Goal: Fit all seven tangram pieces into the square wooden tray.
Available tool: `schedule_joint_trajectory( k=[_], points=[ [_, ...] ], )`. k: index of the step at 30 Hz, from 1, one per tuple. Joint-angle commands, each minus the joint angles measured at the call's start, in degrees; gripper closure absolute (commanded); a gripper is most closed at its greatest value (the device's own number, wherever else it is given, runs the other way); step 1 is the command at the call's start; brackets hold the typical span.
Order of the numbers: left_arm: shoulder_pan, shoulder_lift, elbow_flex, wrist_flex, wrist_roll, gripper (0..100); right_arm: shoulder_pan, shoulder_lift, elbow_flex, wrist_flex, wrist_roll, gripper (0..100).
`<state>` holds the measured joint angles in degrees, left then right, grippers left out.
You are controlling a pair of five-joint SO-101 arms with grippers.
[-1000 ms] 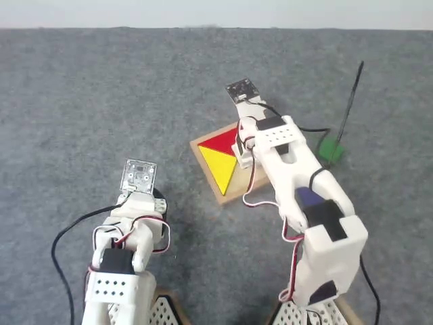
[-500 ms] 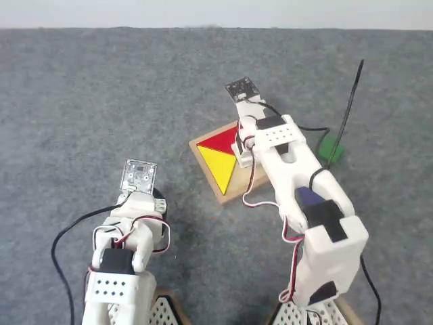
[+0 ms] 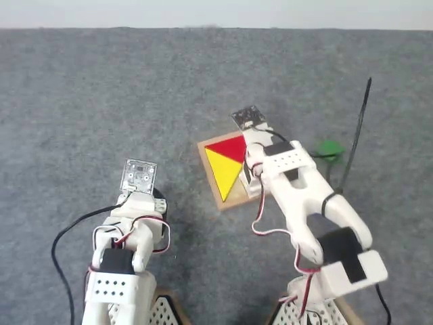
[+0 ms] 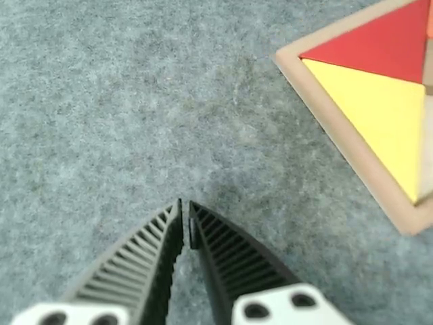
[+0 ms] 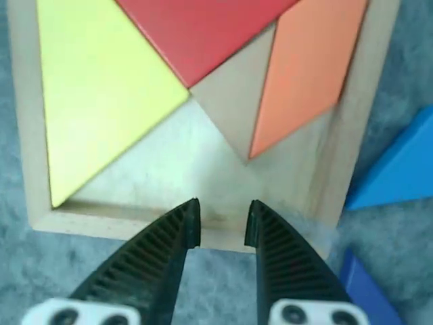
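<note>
The square wooden tray [image 3: 224,198] lies mid-table, turned at an angle. In it sit a red triangle [image 3: 230,147] and a yellow triangle [image 3: 224,170]. My right wrist view adds an orange parallelogram [image 5: 304,74] along one tray wall [image 5: 169,227], beside the red triangle [image 5: 196,30] and yellow triangle [image 5: 101,88], with a small tan triangle between them. My right gripper [image 5: 222,223] hangs open over the tray's rim, nothing between its fingers. Two blue pieces [image 5: 399,169] [image 5: 365,291] lie on the carpet just outside the tray. My left gripper [image 4: 184,206] is shut and empty above bare carpet, well apart from the tray corner [image 4: 352,152].
A green piece [image 3: 330,147] lies on the grey carpet right of the tray, near a thin black cable [image 3: 355,128]. The right arm [image 3: 304,196] covers the tray's right half from above. The left arm [image 3: 132,230] stands at the front left.
The right arm has swung to the right and its wrist has drawn back over the tray. The tray has shifted and turned slightly. The left arm has kept still.
</note>
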<state>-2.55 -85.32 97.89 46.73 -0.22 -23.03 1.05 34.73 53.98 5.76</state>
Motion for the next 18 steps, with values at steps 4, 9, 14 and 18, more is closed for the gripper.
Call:
schedule_joint_trajectory(
  k=[4, 9, 14, 18],
  points=[
    [-0.18, -0.70, -1.10, 0.00, 0.26, 99, -1.63, -10.07, 4.48, 0.48, -0.09, 88.7],
    [-0.18, -0.70, -1.10, 0.00, 0.26, 99, -3.12, -15.87, 6.59, 0.04, -0.09, 88.4],
    [-0.18, -0.70, -1.10, 0.00, 0.26, 99, -2.86, -19.38, 6.51, 0.13, 0.00, 88.3],
    [-0.18, -0.70, -1.10, 0.00, 0.26, 99, 1.45, -22.90, 6.24, 1.89, 0.00, 88.3]
  ],
)
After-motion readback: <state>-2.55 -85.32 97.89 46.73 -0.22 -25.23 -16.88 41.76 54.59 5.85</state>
